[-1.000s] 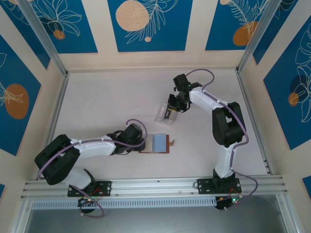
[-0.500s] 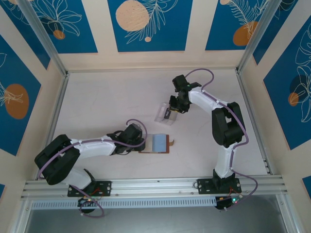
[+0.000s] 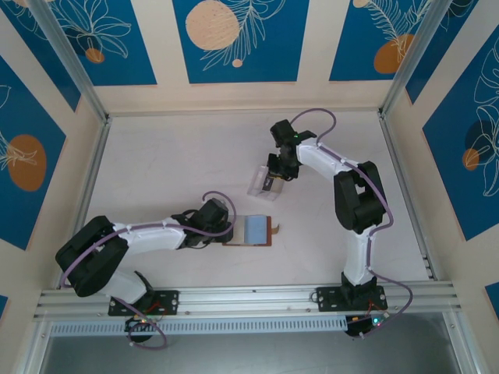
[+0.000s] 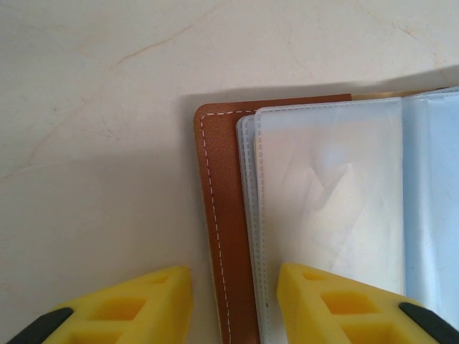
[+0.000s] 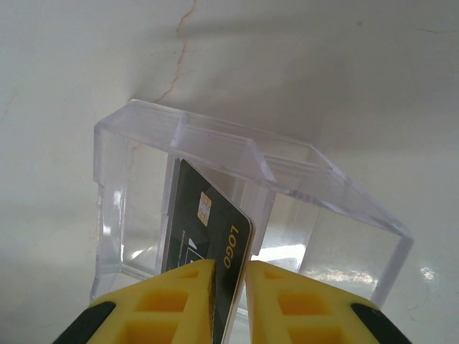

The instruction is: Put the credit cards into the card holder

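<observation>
Right gripper was closing on a dark card in the clear stand, likely needing a straight lift next, while left gripper (jaws half-open) straddled the left edge of the card holder

Card holder open flat; dark credit card upright in stand

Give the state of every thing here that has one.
card holder, open, lying flat.
clear stand, upright.
credit card, standing in the clear stand, between the right jaws.
left gripper, jaws apart over the card holder's brown edge.
right gripper, closing on the credit card.
</observation>
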Available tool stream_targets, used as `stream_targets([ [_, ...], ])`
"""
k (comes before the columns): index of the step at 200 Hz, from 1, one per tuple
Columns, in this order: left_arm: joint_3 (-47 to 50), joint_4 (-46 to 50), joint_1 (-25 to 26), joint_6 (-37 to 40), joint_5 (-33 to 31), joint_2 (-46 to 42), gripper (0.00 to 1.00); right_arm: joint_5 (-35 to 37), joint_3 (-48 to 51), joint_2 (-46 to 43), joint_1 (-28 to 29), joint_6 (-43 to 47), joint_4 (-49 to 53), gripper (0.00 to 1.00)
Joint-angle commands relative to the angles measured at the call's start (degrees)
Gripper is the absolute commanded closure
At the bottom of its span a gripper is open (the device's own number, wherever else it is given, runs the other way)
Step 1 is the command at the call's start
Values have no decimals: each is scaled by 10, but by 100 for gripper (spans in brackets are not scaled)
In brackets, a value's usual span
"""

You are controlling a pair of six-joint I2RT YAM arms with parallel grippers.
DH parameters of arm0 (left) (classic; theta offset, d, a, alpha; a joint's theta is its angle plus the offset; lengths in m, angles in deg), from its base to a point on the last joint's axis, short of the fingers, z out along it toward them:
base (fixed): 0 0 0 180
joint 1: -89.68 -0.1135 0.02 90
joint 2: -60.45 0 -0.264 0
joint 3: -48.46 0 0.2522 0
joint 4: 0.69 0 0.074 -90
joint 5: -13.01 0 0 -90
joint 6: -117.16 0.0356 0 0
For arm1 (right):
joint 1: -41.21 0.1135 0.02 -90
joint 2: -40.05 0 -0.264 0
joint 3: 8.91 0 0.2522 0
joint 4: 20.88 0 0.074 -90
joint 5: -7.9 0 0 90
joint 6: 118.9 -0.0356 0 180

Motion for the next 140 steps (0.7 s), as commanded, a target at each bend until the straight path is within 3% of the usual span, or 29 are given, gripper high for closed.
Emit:
stream_targets([
  [1, 25, -1, 5, 3, 6, 25, 62, 41, -5, 15, 4, 13, 33, 80],
  [47, 25, -2, 5, 2, 6, 28, 62, 72, -6, 0, 11, 26, 44, 88],
  [140, 27, -3, 5, -2, 7, 28, 63, 85, -56, -2, 12, 81, 89, 93],
])
